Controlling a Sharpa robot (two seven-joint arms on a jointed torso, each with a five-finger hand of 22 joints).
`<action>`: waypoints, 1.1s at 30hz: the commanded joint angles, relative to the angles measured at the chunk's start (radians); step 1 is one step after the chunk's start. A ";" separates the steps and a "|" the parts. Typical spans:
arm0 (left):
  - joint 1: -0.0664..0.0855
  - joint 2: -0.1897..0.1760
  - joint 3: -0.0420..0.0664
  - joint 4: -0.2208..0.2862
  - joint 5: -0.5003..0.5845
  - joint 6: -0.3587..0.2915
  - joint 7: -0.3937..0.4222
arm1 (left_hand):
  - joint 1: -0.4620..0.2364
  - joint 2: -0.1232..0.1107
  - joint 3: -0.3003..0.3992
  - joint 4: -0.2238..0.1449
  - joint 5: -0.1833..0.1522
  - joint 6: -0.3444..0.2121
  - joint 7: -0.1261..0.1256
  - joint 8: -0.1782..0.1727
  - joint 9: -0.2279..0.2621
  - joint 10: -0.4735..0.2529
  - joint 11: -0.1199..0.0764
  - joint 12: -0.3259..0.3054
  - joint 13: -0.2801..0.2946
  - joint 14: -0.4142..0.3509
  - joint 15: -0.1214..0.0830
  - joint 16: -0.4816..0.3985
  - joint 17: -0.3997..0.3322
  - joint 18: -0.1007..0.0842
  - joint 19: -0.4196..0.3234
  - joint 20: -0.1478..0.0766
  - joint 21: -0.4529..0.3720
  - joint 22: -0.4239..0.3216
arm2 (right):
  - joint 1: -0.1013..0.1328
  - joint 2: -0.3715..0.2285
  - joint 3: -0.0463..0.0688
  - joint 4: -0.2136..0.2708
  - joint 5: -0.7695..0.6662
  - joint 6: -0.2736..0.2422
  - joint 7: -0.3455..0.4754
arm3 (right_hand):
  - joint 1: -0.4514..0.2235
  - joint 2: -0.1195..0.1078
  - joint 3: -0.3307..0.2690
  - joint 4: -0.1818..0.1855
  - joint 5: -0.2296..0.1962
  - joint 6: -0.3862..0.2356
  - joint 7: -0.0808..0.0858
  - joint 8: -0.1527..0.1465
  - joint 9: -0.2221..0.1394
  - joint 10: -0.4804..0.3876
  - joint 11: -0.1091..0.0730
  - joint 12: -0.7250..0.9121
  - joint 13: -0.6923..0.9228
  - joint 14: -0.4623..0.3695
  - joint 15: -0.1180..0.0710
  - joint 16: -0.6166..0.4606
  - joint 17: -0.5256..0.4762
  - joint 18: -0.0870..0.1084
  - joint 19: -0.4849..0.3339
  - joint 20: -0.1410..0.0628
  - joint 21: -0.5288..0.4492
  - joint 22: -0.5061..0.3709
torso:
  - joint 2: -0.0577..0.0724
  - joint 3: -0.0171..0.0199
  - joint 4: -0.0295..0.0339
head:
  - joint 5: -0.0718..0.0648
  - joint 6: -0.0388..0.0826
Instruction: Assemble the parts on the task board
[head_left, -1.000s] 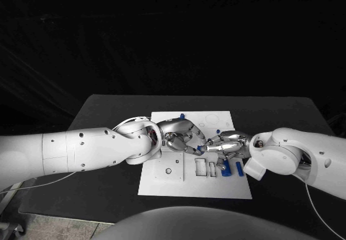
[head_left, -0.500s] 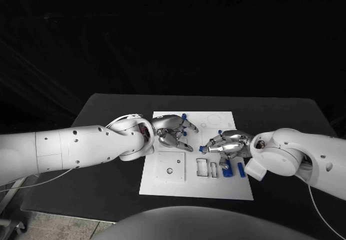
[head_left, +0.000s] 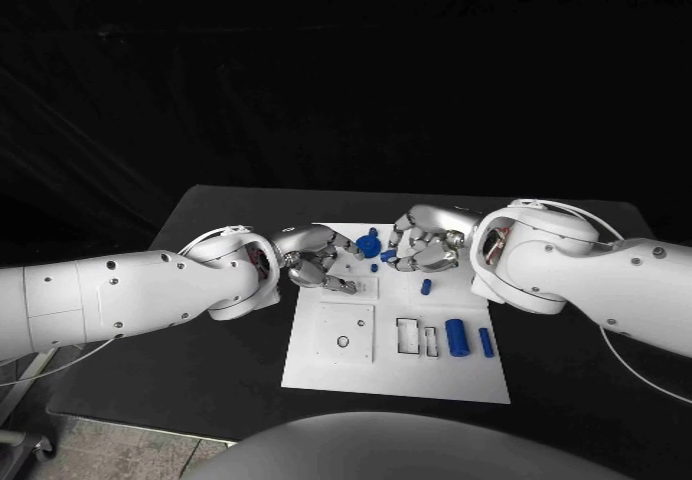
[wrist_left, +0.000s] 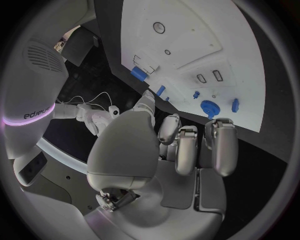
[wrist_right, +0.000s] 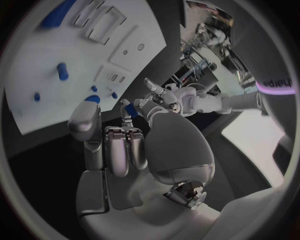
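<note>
1. My right robot hand (head_left: 423, 243) hung over the far half of the task board (head_left: 397, 378). Its fingers were curled in, and a small blue part (wrist_right: 128, 109) looked pinched at their tips. I could not read the exact grip.
2. My left robot hand (head_left: 312, 258) sat over the board's left edge, loosely spread and holding nothing.
3. A round blue part (head_left: 371, 243) stood on the board between the two hands, just beyond the left fingertips.
4. Other parts lay loose: a short blue peg (head_left: 426, 286) mid-board, and a blue cylinder (head_left: 457, 338) beside the rectangular slots (head_left: 418, 337) nearer me. The board lay flat on the black bench (head_left: 216, 230).
5. Judgement: the step in hand was seating the pinched part at or near the round part.
6. To do it well:
   - Bring the part down upright and line it up with its seat before pressing.
   - Use the left robot hand to steady the round part or the board so nothing skated.
   - Keep the pinch firm, since a part this small would twist easily.
   - Let go only once it sat flush.
7. Risk: the two sets of fingers were close together, so a knock could topple the round part.
</note>
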 joint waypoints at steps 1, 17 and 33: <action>0.003 -0.018 -0.001 0.014 -0.001 0.002 -0.040 | 0.010 0.004 -0.007 0.001 -0.004 0.012 0.000 0.009 0.001 0.008 0.001 0.006 0.074 0.105 0.006 0.002 0.263 0.007 0.002 0.002 -0.001 0.223 | 0.006 0.043 -0.001 -0.028 -0.594 -0.107 0.110 | -0.002 -0.013 0.036 -0.043 -0.010 0.105 -0.079 -0.028 0.005 0.106 -0.009 0.004 0.263 0.095 -0.010 0.008 0.197 -0.024 0.012 -0.002 0.031 0.054 | -0.004 -0.0062 0.0135 | -0.001 0.000; 0.012 -0.063 -0.003 -0.003 0.042 -0.008 -0.065 | 0.012 0.011 -0.014 0.001 -0.004 0.035 0.008 0.021 0.000 0.012 0.005 0.008 0.072 0.105 0.008 0.002 0.263 0.006 0.006 0.003 0.003 0.225 | -0.025 0.217 -0.025 -0.233 -0.974 -0.297 0.252 | 0.015 -0.034 0.042 -0.103 -0.035 0.161 -0.088 -0.119 0.008 0.106 -0.011 0.004 0.263 0.098 -0.004 0.017 0.214 -0.036 0.018 0.003 0.094 0.093 | -0.009 -0.0174 0.0324 | -0.001 0.000; 0.013 -0.059 -0.006 -0.013 0.069 0.004 -0.078 | 0.013 0.017 -0.018 0.001 -0.004 0.050 0.012 0.028 -0.001 0.011 0.008 0.004 0.068 0.105 0.011 0.002 0.263 0.005 0.007 0.005 0.004 0.225 | -0.084 0.240 -0.051 -0.318 -0.987 -0.275 0.339 | 0.016 -0.033 0.035 -0.112 -0.074 0.192 -0.091 -0.163 0.012 0.106 -0.011 0.004 0.263 0.097 0.000 0.016 0.212 -0.038 0.013 0.007 0.098 0.103 | -0.012 -0.0165 0.0271 | 0.004 0.000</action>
